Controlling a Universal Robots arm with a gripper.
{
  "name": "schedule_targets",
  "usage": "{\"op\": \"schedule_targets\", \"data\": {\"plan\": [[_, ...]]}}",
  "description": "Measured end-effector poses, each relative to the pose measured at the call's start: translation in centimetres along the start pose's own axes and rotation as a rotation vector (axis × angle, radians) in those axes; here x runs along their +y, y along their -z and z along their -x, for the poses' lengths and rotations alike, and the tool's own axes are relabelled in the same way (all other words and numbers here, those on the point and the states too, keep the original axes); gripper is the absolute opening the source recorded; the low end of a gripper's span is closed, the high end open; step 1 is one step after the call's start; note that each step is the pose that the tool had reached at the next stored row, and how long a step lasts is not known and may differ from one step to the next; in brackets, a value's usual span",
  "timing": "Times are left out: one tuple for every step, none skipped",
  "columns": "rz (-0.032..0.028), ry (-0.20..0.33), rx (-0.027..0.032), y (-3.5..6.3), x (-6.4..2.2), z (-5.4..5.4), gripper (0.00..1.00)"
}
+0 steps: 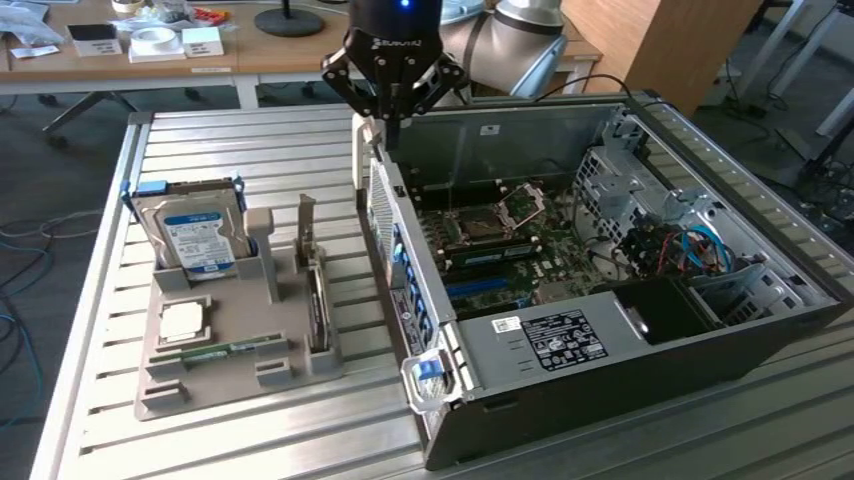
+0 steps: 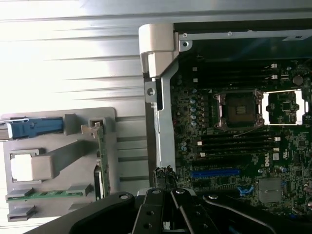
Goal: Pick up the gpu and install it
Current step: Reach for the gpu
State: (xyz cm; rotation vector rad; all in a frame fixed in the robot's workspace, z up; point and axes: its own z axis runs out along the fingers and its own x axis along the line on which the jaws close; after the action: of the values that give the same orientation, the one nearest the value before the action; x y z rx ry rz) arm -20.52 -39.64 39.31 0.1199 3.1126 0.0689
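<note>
The gpu [image 1: 316,292] stands on edge in a grey holder [image 1: 227,385] on the exterior view's left, silver bracket pointing up. In the wrist view the gpu [image 2: 101,163] shows edge-on as a thin green strip. My gripper [image 1: 390,122] hangs above the left wall of the open computer case [image 1: 754,225], well away from the card. Its black fingers [image 2: 157,210] are shut with nothing between them, and they point down at the case's left edge. A blue slot [image 2: 214,172] lies on the motherboard [image 1: 514,240] inside the case.
The holder also carries a hard drive [image 1: 198,235] with a blue-white label, a processor chip [image 1: 183,320] and a green memory stick [image 1: 214,352]. Cables [image 1: 674,250] and drive cages fill the case's right side. A wooden desk [image 1: 200,55] with clutter stands behind the slatted metal table [image 1: 94,300].
</note>
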Motion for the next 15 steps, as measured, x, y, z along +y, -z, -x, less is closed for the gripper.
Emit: {"op": "schedule_targets", "data": {"plan": [[0.0,0.0,0.0,0.01,-0.01,-0.2,0.11],[0.0,0.0,0.0,0.01,-0.02,-0.4,0.11],[0.0001,0.0,0.0,0.01,-0.03,-0.7,0.11],[0.0,-0.001,-0.0001,0.02,-0.04,-0.9,0.11],[0.0,-0.001,-0.0001,0.03,-0.05,-1.2,0.11],[0.0,-0.001,-0.0001,0.03,-0.06,-1.4,0.11],[0.0,-0.001,-0.0002,0.03,-0.07,-1.7,0.11],[0.0001,-0.001,-0.0002,0.04,-0.08,-1.9,0.11],[-0.0001,-0.002,-0.0002,0.04,-0.09,-2.2,0.11],[-0.0001,-0.002,-0.0002,0.05,-0.1,-2.5,0.11],[-0.0001,-0.002,-0.0002,0.06,-0.11,-2.7,0.11],[0.0,-0.003,-0.0002,0.06,-0.12,-3.0,0.11],[0.0,-0.003,-0.0002,0.06,-0.13,-3.3,0.11],[-0.0001,-0.003,-0.0002,0.07,-0.14,-3.5,0.11],[0.0,-0.003,-0.0003,0.07,-0.15,-3.7,0.11]]}}
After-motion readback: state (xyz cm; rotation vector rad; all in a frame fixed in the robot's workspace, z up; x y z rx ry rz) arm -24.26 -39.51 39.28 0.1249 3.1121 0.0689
